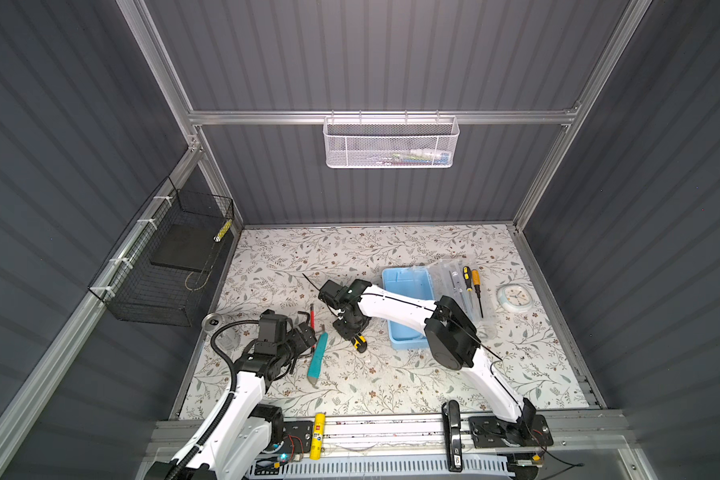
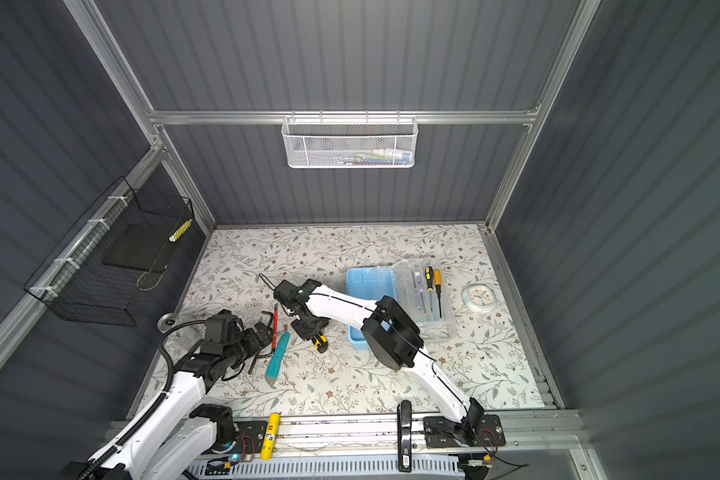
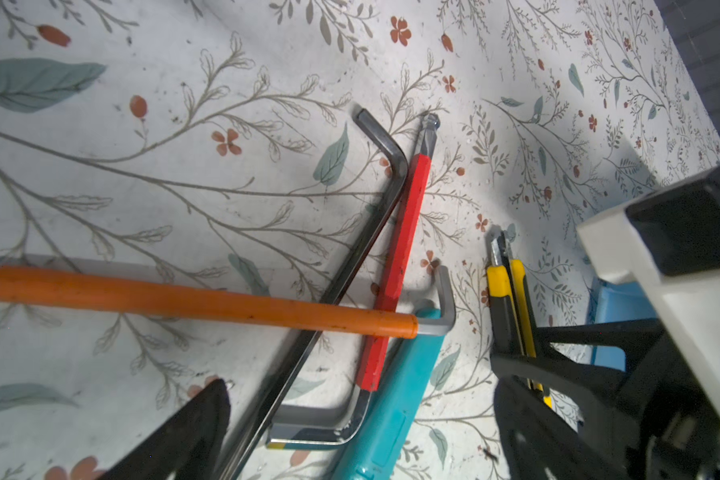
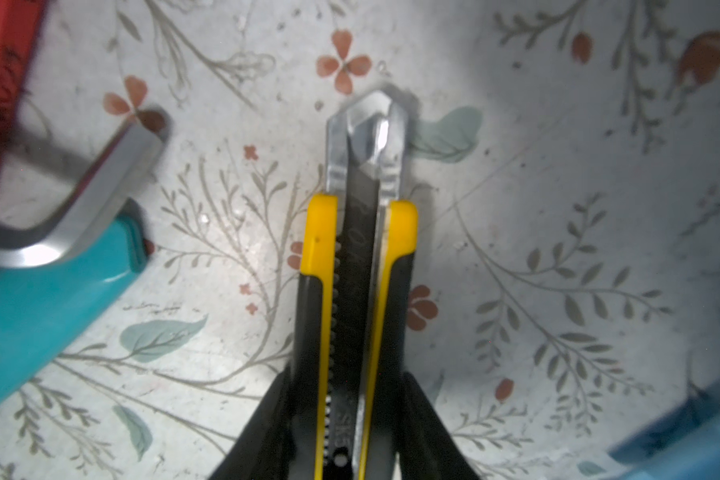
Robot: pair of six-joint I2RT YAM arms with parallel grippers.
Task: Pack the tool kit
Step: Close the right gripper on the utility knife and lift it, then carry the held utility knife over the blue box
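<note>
Outstretched right arm bends wrist down, right fingers pinching knife; left fingers wide apart over hex keys.

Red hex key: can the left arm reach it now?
Probably yes: the open left gripper hangs over the red hex key. But the orange-sleeved hex key lies across it and the dark hex key lies against it, so a clean grip may be hard.

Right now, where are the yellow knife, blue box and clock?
yellow knife (image 4: 358,291), right wrist view, its black middle.
blue box (image 1: 404,286), a top view, its bare floor.
clock (image 1: 515,298), a top view, its face.
</note>
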